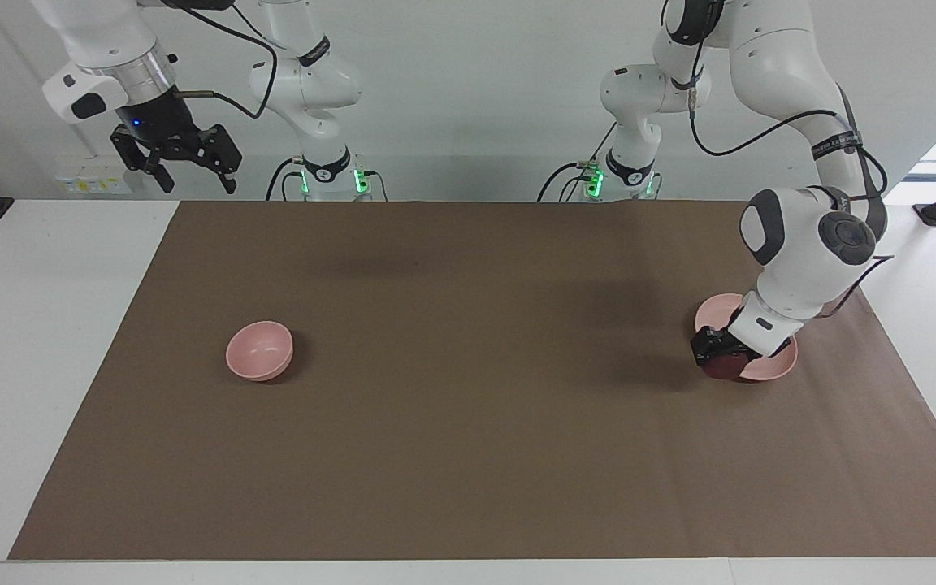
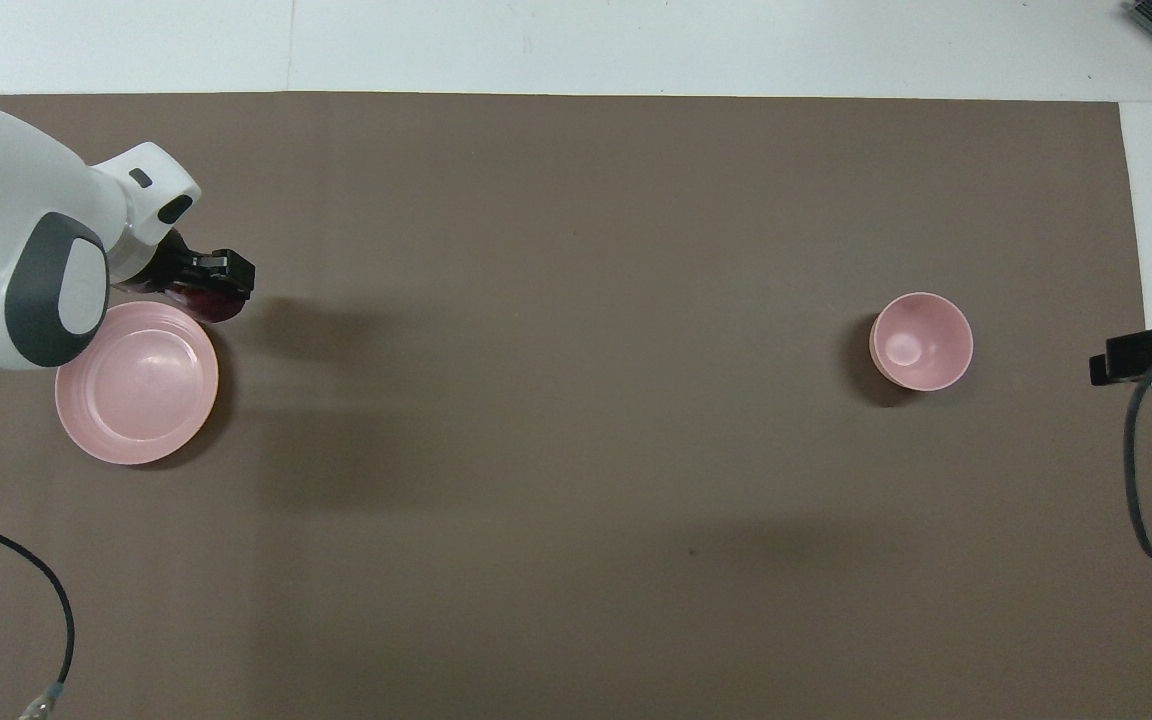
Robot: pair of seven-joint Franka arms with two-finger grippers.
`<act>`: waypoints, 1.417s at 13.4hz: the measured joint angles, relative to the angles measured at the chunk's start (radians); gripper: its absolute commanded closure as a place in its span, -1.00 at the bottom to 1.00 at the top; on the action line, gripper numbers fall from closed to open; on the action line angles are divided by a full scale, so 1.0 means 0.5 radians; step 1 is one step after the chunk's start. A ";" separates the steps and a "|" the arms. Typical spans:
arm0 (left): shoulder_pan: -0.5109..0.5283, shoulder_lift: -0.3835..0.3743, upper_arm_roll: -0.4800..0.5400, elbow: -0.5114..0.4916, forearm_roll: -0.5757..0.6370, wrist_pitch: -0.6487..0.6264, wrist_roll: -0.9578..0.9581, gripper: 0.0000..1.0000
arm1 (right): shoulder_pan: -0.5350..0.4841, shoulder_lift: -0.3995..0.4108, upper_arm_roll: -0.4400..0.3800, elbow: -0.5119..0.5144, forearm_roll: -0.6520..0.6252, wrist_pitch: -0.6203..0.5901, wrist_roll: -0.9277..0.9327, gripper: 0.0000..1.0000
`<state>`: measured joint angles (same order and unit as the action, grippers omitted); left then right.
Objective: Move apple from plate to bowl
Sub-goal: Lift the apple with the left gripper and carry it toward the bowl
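1. Left gripper [image 1: 720,357]: clenched on the apple [image 1: 724,370], which is lifted clear of the plate [image 1: 773,370]. In the overhead view the apple [image 2: 204,300] hangs past the plate's rim [image 2: 136,450], over bare brown mat [image 1: 468,455] just beside the plate.
2. Governing relation: the bowl [image 1: 260,350] sits well apart from the held apple, toward the right arm's end of the table. Judged from this, the carry runs almost straight along the table's length, with little shift nearer to or farther from the robots. The overhead view bears this out: the bowl [image 2: 921,341] and the apple lie on nearly the same line across the mat.
3. The apple is round, so no long axis to align; release needs only that it be centred over the bowl's opening. The bowl is narrow and deep, so the margin there looks modest.
4. Nearer arm: the right arm's base stands closer to the bowl, but the left arm has the fruit. The right gripper [image 1: 177,162] waits, raised with its fingers spread and nothing between them, over the white table edge near its own base.
5. Path between apple and bowl: bare mat, nothing standing in the way.
6. Count: one apple, one plate (nothing on it now), one bowl (nothing in it), two arms, one mat.
7. Progress, as judged: pick done, transfer barely under way, drop not yet made.
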<state>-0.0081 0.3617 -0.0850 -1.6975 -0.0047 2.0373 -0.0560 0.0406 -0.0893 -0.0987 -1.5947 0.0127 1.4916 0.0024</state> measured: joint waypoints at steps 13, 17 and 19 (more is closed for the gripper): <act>-0.238 0.018 -0.012 0.007 -0.918 -0.070 -0.804 1.00 | -0.010 0.000 0.000 0.000 0.000 0.000 0.000 -1.00; -0.298 0.017 -0.033 0.018 -1.105 -0.286 -1.157 1.00 | -0.011 0.000 0.000 0.000 0.000 0.000 0.000 -1.00; -0.301 0.017 -0.041 0.030 -1.297 -0.393 -1.247 1.00 | -0.011 0.000 0.000 0.000 0.000 0.000 0.000 -1.00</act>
<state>-0.1587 0.3702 -0.1054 -1.6825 -0.6534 1.8406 -0.6794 0.0352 -0.0894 -0.0988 -1.5947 0.0127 1.4916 0.0024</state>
